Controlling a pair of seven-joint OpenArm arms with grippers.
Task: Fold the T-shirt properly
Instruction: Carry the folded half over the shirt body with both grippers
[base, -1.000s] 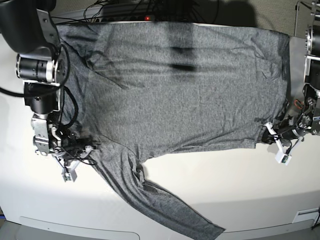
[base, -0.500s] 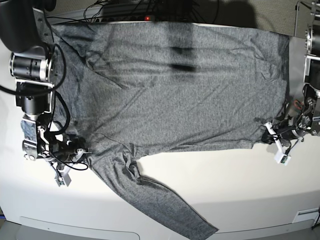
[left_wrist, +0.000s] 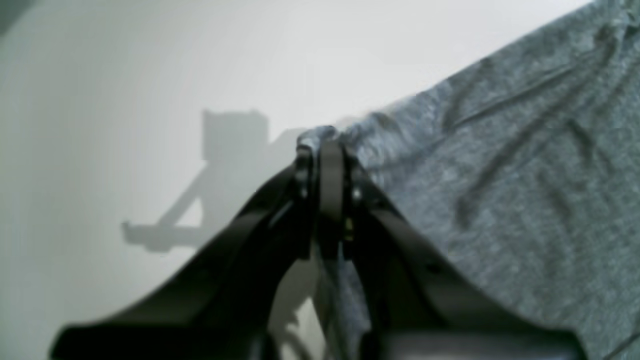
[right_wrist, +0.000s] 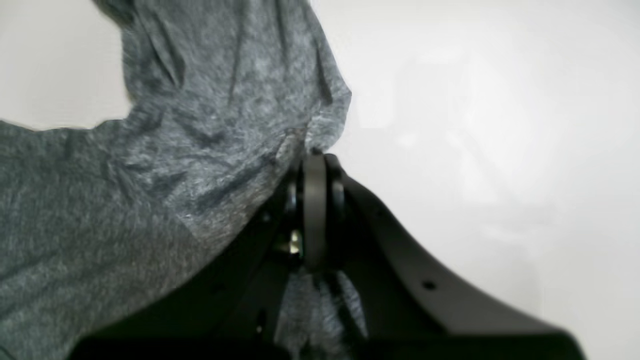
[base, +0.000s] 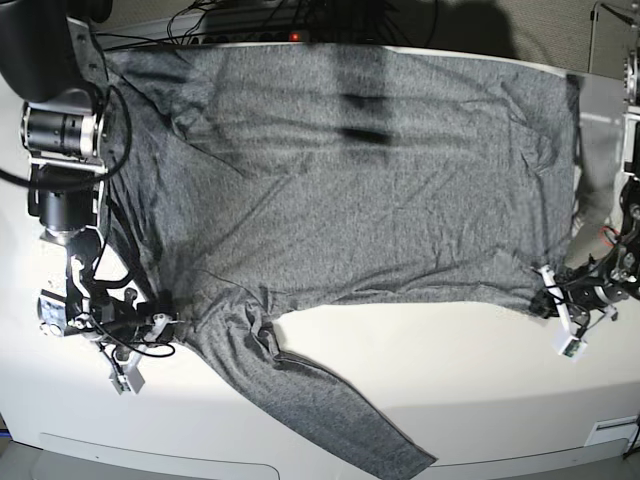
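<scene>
The heather-grey T-shirt (base: 350, 180) lies spread wide on the white table (base: 470, 380), with one long sleeve (base: 330, 410) trailing toward the front edge. At the base view's left, my right gripper (base: 165, 322) is shut on the cloth where that sleeve joins the body. The right wrist view shows the same pinch, my right gripper (right_wrist: 314, 156) holding a bunched fold of the T-shirt (right_wrist: 150, 175). At the base view's right, my left gripper (base: 545, 300) is shut on the lower corner. In the left wrist view, my left gripper (left_wrist: 325, 145) holds the T-shirt (left_wrist: 500, 175) by its edge.
Dark cables (base: 240, 22) and a small red light run along the table's back edge. A metal frame (base: 608, 40) piece is at the front right. Bare white table lies in front of the shirt, ending at a rounded front edge (base: 300, 465).
My right arm has drawn its hold left and toward the front, shifting the sleeve with it. My left gripper has moved slightly toward the front, still holding the corner.
</scene>
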